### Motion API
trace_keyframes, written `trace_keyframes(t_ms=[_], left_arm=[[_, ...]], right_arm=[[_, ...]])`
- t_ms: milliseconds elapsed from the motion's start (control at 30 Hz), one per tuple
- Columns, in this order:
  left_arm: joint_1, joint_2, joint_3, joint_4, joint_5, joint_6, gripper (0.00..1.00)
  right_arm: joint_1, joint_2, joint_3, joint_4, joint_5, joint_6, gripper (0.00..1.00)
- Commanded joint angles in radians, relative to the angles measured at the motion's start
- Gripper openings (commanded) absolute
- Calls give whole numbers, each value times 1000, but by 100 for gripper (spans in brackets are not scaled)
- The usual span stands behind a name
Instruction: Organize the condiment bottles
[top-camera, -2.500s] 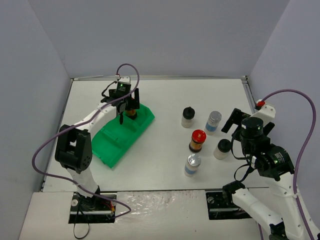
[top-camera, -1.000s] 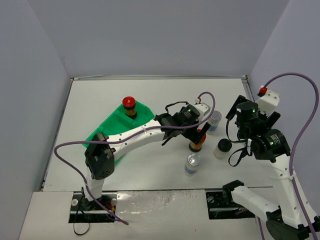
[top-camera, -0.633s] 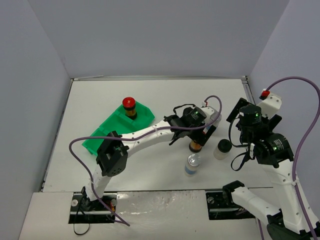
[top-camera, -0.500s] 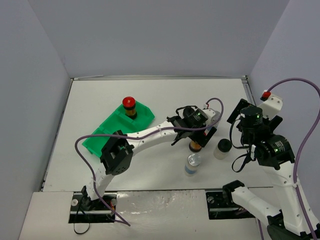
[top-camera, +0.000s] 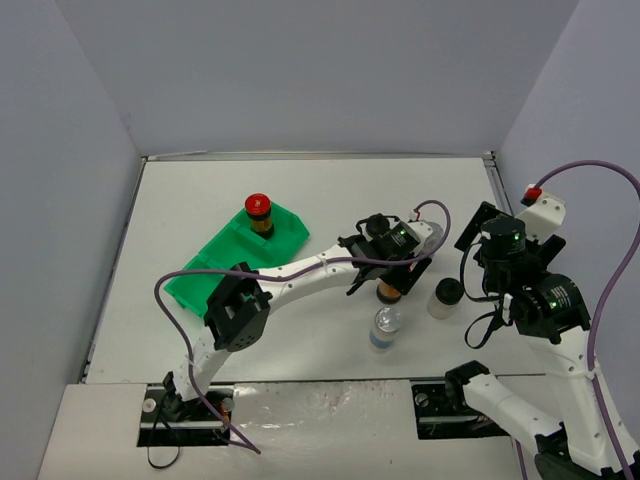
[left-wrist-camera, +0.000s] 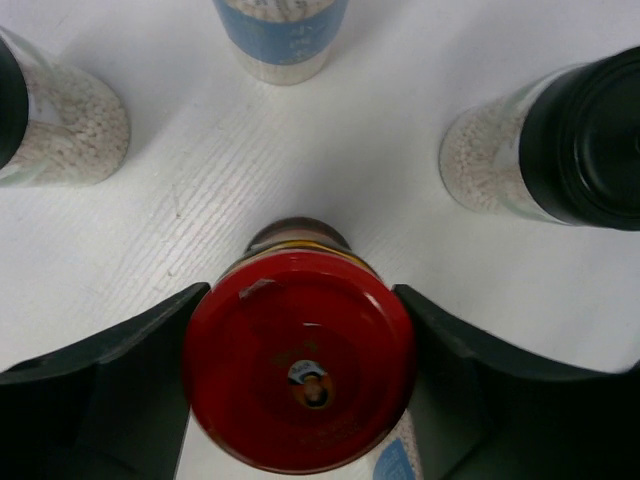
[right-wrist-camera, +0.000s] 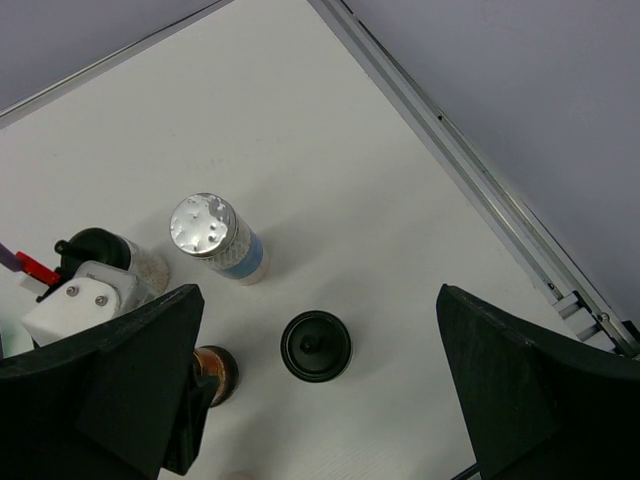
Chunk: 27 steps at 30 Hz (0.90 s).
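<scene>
You're looking straight down on a red-capped jar (left-wrist-camera: 300, 385) standing on the white table (left-wrist-camera: 330, 170). The left gripper (left-wrist-camera: 300, 310) is closing around it, with one dark finger (left-wrist-camera: 120, 390) on each side of the cap. Beyond the jar stands a blue-labelled jar (left-wrist-camera: 280, 35). A black-capped jar (left-wrist-camera: 575, 140) of pale grains sits up-right of it and a second black-capped jar (left-wrist-camera: 55, 120) up-left, all apart from it.

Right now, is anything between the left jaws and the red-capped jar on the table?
Nothing visible. The left jaws flank the red-capped jar, one on each side of its cap. The right black-capped jar, the left black-capped jar and the blue-labelled jar stand apart, beyond it.
</scene>
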Motion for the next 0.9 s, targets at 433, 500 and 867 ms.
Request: trace_keyframes(t_ms=[433, 500, 867], left_arm=[[-8, -141, 66, -81, -240, 58, 0], [-2, -182, 96, -125, -299, 80, 0], [126, -317, 50, -172, -422, 58, 0]], right_arm=[[-5, -2, -14, 20, 22, 14, 100], [-5, -3, -19, 20, 22, 16, 100], [-5, -2, -25, 21, 14, 21, 100]])
